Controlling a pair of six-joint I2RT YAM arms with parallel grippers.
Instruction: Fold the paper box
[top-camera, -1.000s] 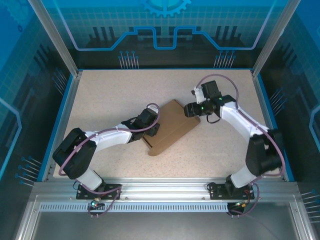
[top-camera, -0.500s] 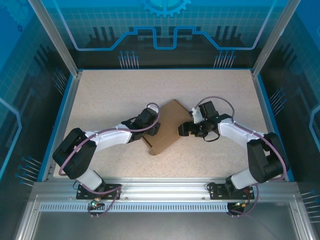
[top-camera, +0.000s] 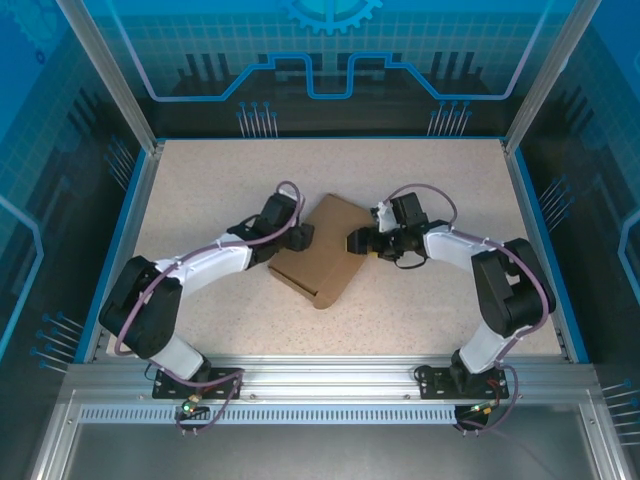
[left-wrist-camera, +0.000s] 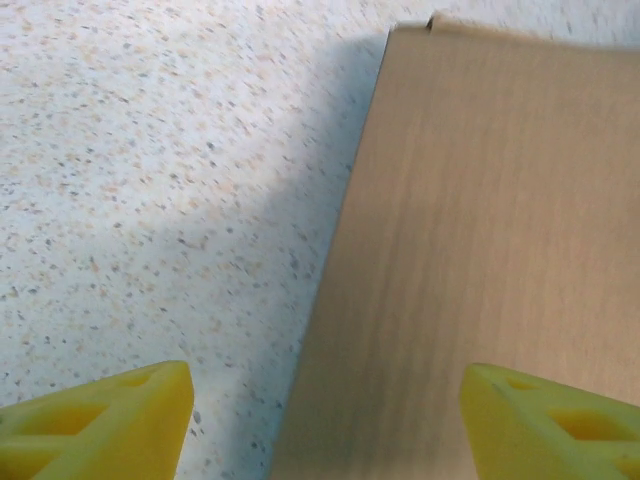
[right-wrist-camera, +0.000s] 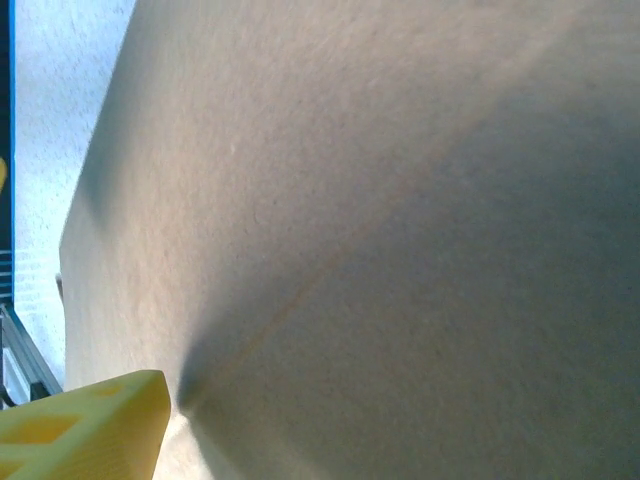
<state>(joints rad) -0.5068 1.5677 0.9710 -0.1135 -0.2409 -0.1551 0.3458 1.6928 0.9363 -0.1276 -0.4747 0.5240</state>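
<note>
Paper box (top-camera: 322, 255) lay on the speckled table (top-camera: 220, 180), near its middle and a little toward the far side. In the top view it sat turned corner-on, like a diamond. It appeared folded over into a flat brown slab, with a low raised lip along its near-left edge.

Left gripper (top-camera: 301, 237) was at the box's left corner, the arm reaching in from the near left. In the left wrist view its two yellow fingertips (left-wrist-camera: 100, 420) stood far apart — claw wide, nothing pinched. One tip was over bare table and the other over cardboard. The box's straight left edge ran up between them, throwing a soft shadow on the table.

Right gripper (top-camera: 354, 242) was against the box's right corner, the arm bent in from the near right. The right wrist view was very close on the cardboard, with a faint diagonal crease across the panel and a strip of table at far left. One yellow fingertip (right-wrist-camera: 85, 420) sat at lower left — claw width could not be told, nor whether it gripped the box.
</note>
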